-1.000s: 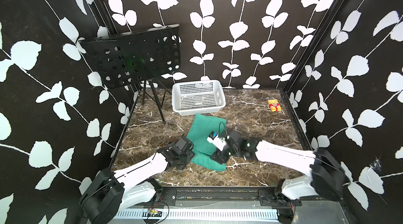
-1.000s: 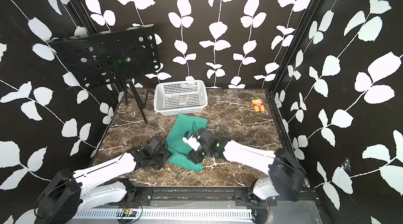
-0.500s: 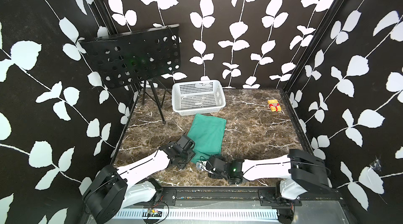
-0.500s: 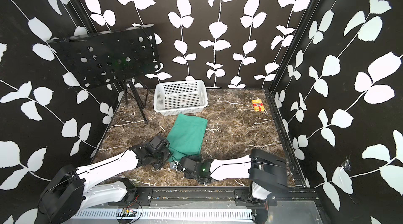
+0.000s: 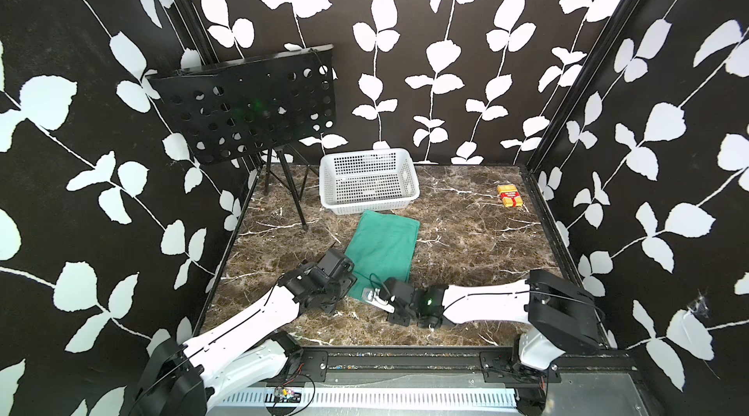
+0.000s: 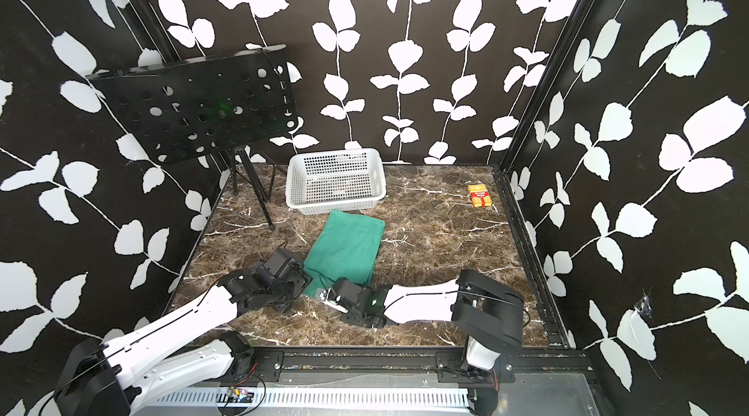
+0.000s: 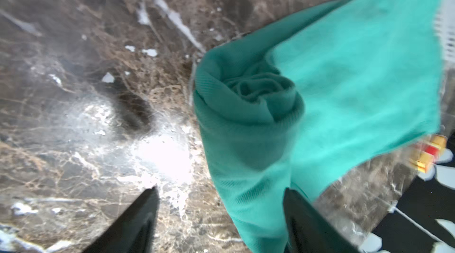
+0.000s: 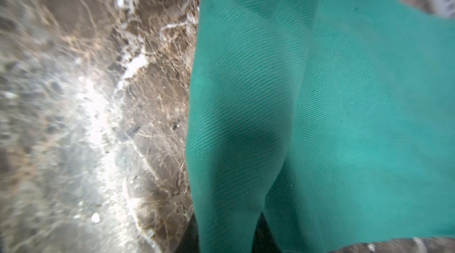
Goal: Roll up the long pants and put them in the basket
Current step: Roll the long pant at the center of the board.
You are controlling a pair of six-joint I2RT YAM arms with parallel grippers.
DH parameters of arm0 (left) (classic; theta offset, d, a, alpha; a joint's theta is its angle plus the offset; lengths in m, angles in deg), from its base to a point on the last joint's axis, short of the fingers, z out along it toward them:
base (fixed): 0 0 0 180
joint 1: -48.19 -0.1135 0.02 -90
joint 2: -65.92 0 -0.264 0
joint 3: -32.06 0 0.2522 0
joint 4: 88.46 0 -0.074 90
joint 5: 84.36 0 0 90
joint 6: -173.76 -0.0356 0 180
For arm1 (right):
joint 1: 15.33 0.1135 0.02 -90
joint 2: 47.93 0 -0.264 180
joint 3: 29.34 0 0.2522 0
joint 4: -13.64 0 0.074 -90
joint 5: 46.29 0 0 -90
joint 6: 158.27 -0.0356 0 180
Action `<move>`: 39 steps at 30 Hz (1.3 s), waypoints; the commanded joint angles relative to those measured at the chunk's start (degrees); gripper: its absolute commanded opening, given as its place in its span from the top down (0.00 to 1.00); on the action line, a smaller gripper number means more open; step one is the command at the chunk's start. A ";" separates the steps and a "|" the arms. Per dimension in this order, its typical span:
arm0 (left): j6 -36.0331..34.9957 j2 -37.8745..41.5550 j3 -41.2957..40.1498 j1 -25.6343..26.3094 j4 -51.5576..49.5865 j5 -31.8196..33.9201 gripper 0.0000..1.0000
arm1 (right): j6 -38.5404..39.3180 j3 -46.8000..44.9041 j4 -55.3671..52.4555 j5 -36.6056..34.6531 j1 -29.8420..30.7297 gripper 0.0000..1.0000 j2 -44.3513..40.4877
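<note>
The long pants (image 5: 383, 246) lie folded into a flat teal strip on the marble table (image 5: 466, 231), running from the basket toward me in both top views (image 6: 344, 248). Their near end is curled into a small roll (image 7: 253, 106). My left gripper (image 7: 221, 217) sits at the near left corner of the pants (image 5: 349, 285). It is open, its fingers (image 7: 140, 222) wide apart, and the end of the roll lies between them. My right gripper (image 8: 226, 237) is low at the near edge (image 5: 371, 295), shut on a raised fold of the pants (image 8: 241, 141).
A white basket (image 5: 369, 181) stands just beyond the far end of the pants. A black perforated music stand (image 5: 247, 106) on a tripod is at the back left. A small yellow and red box (image 5: 510, 195) lies at the back right by the wall.
The right arm dropped from on top of the pants to their near edge and closed on the cloth. The left gripper's jaws opened wider. The pants now reach less far toward me.
</note>
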 commanded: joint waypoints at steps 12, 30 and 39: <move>-3.34 -12.47 1.46 -0.24 16.40 -5.03 0.16 | -9.95 5.71 -8.36 49.90 -17.73 0.97 4.91; -3.87 -19.93 4.88 -3.85 8.32 -4.96 0.79 | -11.91 6.41 -10.36 29.88 -20.55 0.41 -4.04; -0.66 -19.34 5.37 -3.85 3.90 -5.17 0.80 | 4.23 -6.81 3.67 -6.51 0.28 0.27 -15.00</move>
